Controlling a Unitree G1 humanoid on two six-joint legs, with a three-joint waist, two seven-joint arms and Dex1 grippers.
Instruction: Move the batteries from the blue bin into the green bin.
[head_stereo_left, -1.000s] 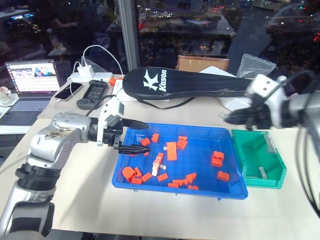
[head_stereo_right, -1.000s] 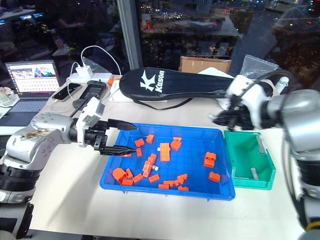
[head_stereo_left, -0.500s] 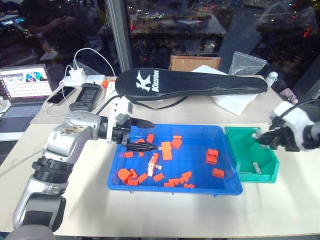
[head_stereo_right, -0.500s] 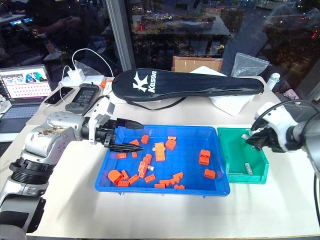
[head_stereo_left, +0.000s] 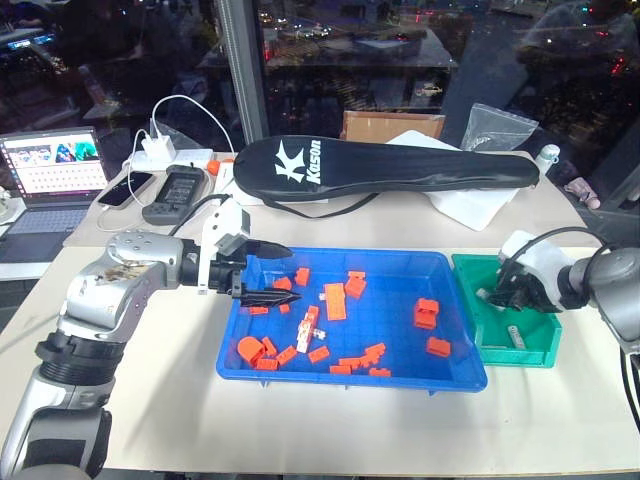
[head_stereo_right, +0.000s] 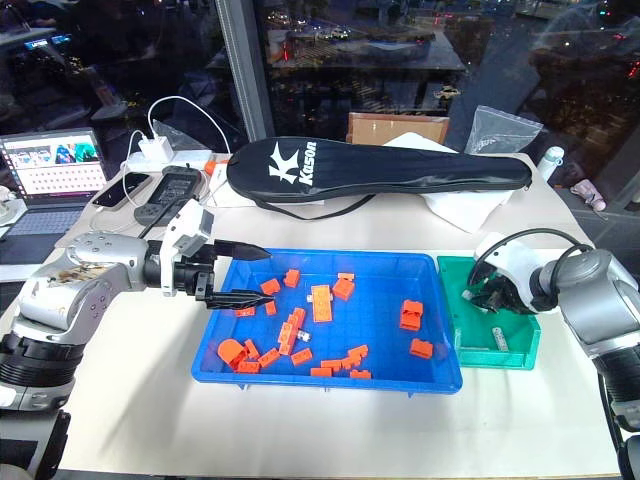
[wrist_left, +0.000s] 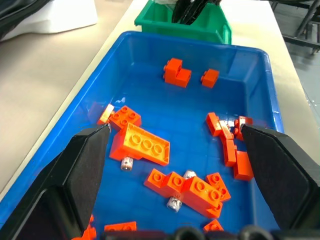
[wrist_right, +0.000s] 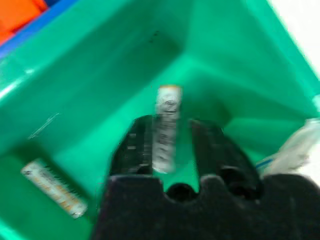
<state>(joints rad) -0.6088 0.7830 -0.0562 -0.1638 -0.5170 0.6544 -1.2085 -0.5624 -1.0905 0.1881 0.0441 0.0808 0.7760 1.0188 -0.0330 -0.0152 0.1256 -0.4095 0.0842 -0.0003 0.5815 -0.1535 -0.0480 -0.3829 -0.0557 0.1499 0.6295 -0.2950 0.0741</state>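
Right gripper (head_stereo_left: 497, 296) now inside green bin (head_stereo_left: 530, 347)

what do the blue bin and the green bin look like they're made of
Blue bin: likely moulded plastic, glossy; its floor shows light glare and rounded corners.
Green bin: likely plastic too, smooth with a slight sheen on its inner walls.

Orange plastic bricks (head_stereo_left: 336, 301) crowd the left and centre of the shallow bright-blue plastic tray (head_stereo_left: 352, 373), leaving bare floor mid-right of the frame. The left gripper (head_stereo_left: 282, 273), fingers spread, hangs over the tray's upper-left corner. The right gripper (head_stereo_left: 508, 295) fills the small green bin's (head_stereo_left: 538, 352) upper half; the long black racket bag (head_stereo_left: 385, 165) walls off the table behind.
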